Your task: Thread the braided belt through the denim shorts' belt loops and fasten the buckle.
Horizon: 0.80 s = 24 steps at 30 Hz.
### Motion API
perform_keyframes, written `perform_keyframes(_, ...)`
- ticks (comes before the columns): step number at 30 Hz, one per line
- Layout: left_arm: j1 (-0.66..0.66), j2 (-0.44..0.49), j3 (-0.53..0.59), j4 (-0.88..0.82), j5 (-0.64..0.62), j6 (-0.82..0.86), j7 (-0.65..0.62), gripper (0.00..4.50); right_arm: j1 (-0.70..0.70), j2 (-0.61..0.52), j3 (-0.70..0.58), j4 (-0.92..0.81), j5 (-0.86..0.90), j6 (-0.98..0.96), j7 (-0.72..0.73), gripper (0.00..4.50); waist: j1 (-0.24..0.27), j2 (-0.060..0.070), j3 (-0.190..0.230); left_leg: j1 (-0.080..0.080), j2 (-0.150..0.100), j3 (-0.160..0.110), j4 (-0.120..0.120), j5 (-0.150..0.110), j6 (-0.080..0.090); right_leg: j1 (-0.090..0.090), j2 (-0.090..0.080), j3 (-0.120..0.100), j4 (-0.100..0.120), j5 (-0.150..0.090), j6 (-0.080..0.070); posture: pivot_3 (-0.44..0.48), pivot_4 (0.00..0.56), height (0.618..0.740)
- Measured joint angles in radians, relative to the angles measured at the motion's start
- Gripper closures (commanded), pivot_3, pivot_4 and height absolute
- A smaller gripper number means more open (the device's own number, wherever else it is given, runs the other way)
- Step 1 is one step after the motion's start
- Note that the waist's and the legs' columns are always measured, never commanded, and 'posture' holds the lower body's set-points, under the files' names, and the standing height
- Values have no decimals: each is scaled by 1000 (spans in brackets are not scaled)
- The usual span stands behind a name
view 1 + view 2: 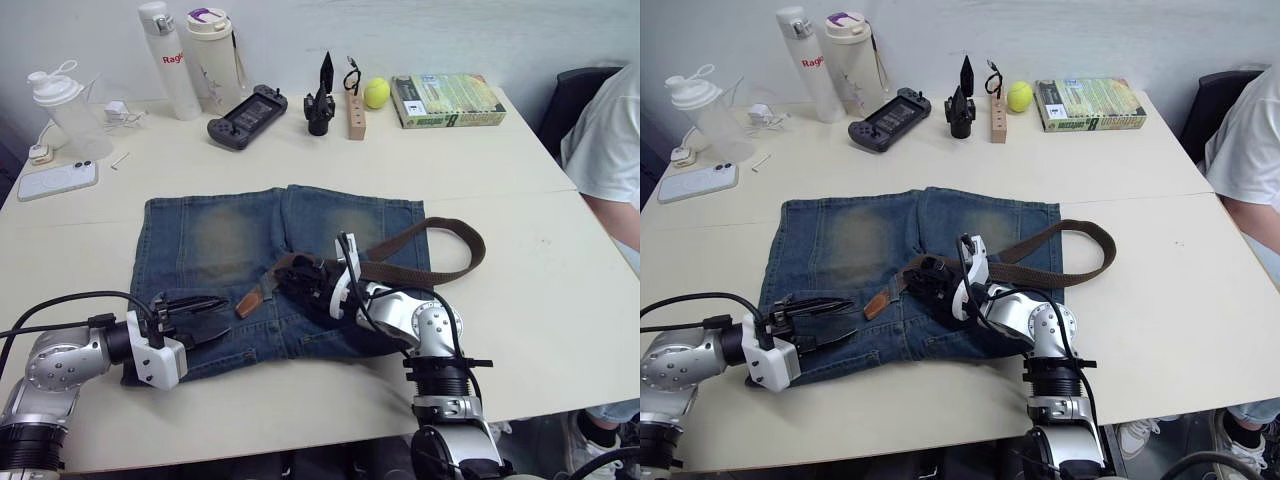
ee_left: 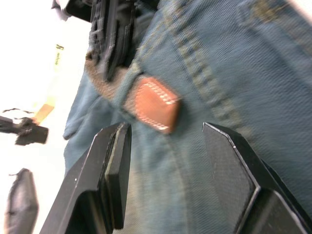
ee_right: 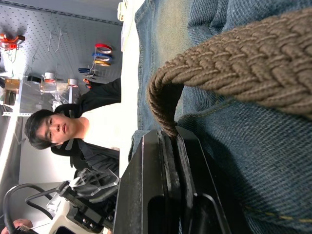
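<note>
Faded blue denim shorts spread flat on the pale tabletop, near its front edge, yellowish worn patches on both legs, legs toward the far edge, waistband toward the near edge. Across them, a dark brown braided belt: woven, narrow, with a smooth tan leather tip stitched in white. Long axis roughly side to side along the waistband; out past the shorts' right edge, curved into a loop over bare tabletop and doubled back toward the middle. Leather tip at the left end, lying on the denim and pointing toward the front-left corner. Buckle not made out.

Right pincer over the middle of the shorts, closed tight on the braided strap, the weave bent and pinched between the black fingers. Left pincer low over the shorts' front-left part, part open and empty, one finger on each side of the leather tip, not touching it.

Along the far edge: three bottles, a black game controller, a tennis ball, a book; a phone near the left edge.
</note>
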Motion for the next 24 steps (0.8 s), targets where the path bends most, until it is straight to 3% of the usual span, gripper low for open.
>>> perform_keyframes(9,-37,-34,-47,-3,56,8,129,1880,0,0,19,-5,-1,-1,-3,4500,-2,-1,0,0,1,0,0,0,0,0,-1,-4,0,0,0,0,150,740)
perform_keyframes(18,15,85,-118,-7,-12,-1,122,1880,0,0,26,-7,1,-6,-14,4500,-4,0,0,0,1,0,0,0,0,0,-2,-6,0,0,0,0,150,740)
perform_keyframes(24,8,107,-127,18,-11,-38,128,1880,0,0,25,-7,3,-8,-16,4500,-4,0,0,0,1,0,0,0,0,0,-2,-9,0,0,0,0,150,740)
